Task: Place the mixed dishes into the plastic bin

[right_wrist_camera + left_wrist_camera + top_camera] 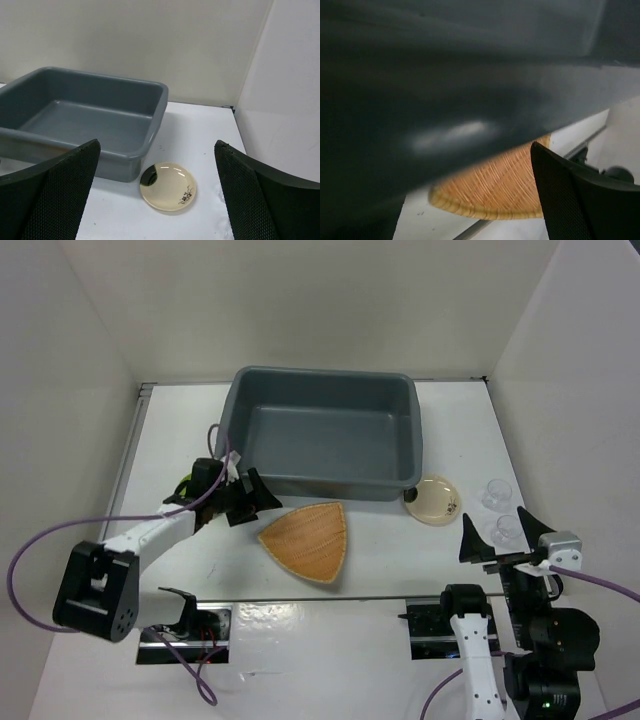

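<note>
Beside plastic bin (330, 483), left gripper (256, 502), wide open

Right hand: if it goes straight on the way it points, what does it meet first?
The right hand would probably meet the back wall, passing over the cream plate; depth is unclear.

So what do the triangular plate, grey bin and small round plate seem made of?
Triangular plate: likely woven bamboo or wood, matte tan, fine ribbed lines. Grey bin: probably moulded plastic, smooth, soft sheen. Small round plate: maybe glazed ceramic or melamine; glossy cream, dark painted marks.
</note>
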Robot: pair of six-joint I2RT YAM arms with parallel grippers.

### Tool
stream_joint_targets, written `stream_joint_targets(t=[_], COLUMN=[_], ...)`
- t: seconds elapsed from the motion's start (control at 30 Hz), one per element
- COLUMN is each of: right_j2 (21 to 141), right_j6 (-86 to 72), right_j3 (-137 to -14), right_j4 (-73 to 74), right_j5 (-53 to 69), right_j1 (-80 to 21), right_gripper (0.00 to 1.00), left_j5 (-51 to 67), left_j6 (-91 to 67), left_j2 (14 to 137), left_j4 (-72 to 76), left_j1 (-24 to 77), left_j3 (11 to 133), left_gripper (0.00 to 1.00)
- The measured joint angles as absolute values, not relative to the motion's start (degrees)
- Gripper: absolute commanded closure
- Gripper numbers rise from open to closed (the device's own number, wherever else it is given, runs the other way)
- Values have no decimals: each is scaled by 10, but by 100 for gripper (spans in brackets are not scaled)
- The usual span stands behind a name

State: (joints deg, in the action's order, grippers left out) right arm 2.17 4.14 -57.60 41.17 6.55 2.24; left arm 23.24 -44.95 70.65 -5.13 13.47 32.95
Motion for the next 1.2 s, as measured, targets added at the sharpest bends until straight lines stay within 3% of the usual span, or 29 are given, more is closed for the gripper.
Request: stream_joint_targets(t=[0.13,0.83,1.03,1.2], right_j2=[19,3,3,3], right_j6=[44,54,54,54], right_j3=[-573,-573,-573,-573], right_j4=[412,411,411,412], right_j5=[81,96,99,99], right_j1=[24,47,47,47], right_gripper=[1,1,1,1], left_j5=[274,325,299,218], left_j6=[-422,-402,-397,-437], left_j2=[772,779,762,666], left_j4=[-4,-6,-39,-133], left_j1=[137,158,189,211], left_j3=[352,352,352,338], left_gripper=[0,0,0,0])
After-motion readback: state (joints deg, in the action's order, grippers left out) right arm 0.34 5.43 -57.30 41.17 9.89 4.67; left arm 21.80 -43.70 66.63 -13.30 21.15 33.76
